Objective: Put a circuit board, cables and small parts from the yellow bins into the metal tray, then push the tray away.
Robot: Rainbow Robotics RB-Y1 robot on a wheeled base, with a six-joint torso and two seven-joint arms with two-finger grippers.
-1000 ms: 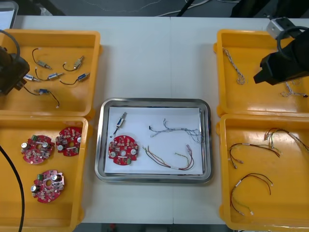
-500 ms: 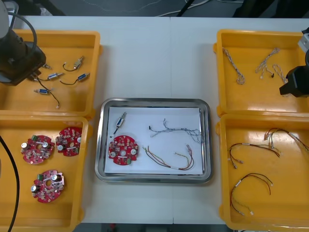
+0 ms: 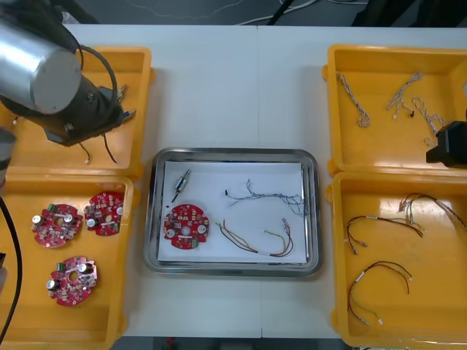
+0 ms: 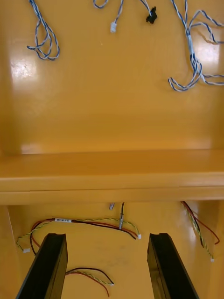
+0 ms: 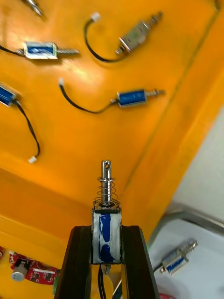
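metal tray (image 3: 233, 155): holds circuit board (image 3: 186, 225), cables (image 3: 266, 198), a small metal part (image 3: 182, 182) | left gripper (image 5: 107, 233): above far-left yellow bin (image 3: 139, 87), clamped on second small metal part (image 5: 106, 217) | right gripper (image 4: 107, 245): fingers wide, empty, idle over right yellow bins (image 3: 398, 179) | step: loading parts; next: carry over tray, release

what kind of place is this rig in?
Probably a kitting bench: yellow bins of sorted boards, cables and metal parts flank a tray holding some of each. Left gripper, over the far-left bin, has jaws shut on a part; right gripper, jaws open, over the right bins.
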